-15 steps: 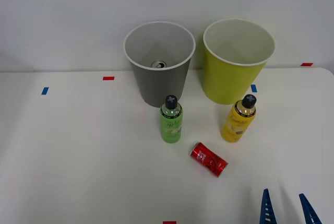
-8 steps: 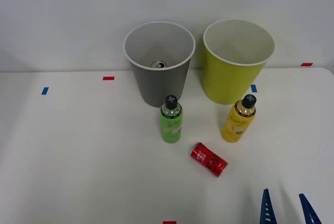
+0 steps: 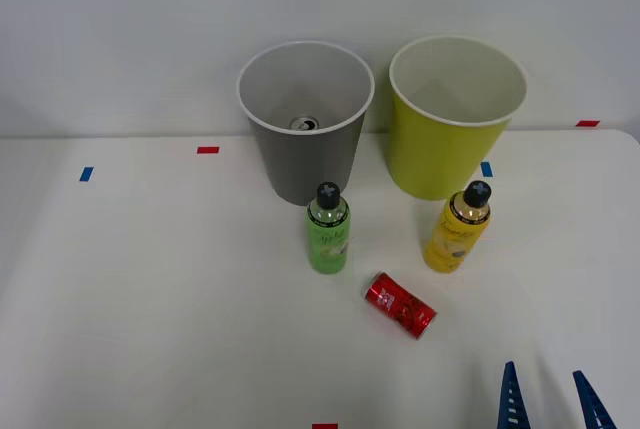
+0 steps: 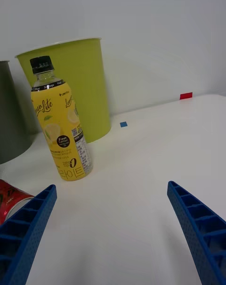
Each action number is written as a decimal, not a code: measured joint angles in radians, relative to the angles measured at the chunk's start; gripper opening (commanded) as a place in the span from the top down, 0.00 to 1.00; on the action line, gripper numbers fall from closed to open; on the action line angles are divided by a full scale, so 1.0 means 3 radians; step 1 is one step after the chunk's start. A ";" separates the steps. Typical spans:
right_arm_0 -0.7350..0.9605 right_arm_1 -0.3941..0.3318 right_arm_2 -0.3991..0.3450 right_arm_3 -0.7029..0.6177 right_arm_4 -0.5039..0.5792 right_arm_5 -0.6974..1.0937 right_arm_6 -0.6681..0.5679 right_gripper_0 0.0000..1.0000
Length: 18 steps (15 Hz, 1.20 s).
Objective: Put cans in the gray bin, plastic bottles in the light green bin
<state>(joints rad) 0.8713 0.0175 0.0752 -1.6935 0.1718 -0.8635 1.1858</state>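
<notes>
I see bare white table (image 3: 150, 299) all around my right pincer (image 3: 552, 404), which sits low at the near edge of the front view; the table's right border runs just beyond it. Its two blue fingers (image 4: 28, 228) stand wide apart, holding nothing and touching nothing.

Ahead of the pincer and a little to its left the yellow bottle (image 4: 63, 125) stands upright, apart from the fingers. The light green bin (image 3: 452, 119) rises just behind that bottle. The red can (image 3: 400, 305) lies on its side, nearer to me than the bottle and further left of the pincer. The green bottle (image 3: 327, 229) stands upright beyond the can, with the gray bin (image 3: 305, 124) behind it; a silver can top (image 3: 304, 123) shows at that bin's bottom.

Against the frame of a second ago, I find nothing moved.
</notes>
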 measured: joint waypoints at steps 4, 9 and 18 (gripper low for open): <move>0.0000 0.0000 0.0000 0.0000 0.0000 0.0000 0.0000 0.19; -0.0016 -0.0002 0.0000 0.0089 -0.0013 0.0023 0.0005 0.19; 0.0017 -0.0373 0.0370 -0.0165 -0.0510 -0.0132 0.0598 0.19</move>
<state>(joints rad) 0.8765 -0.0944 0.1862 -1.7431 0.0189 -0.9031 1.3651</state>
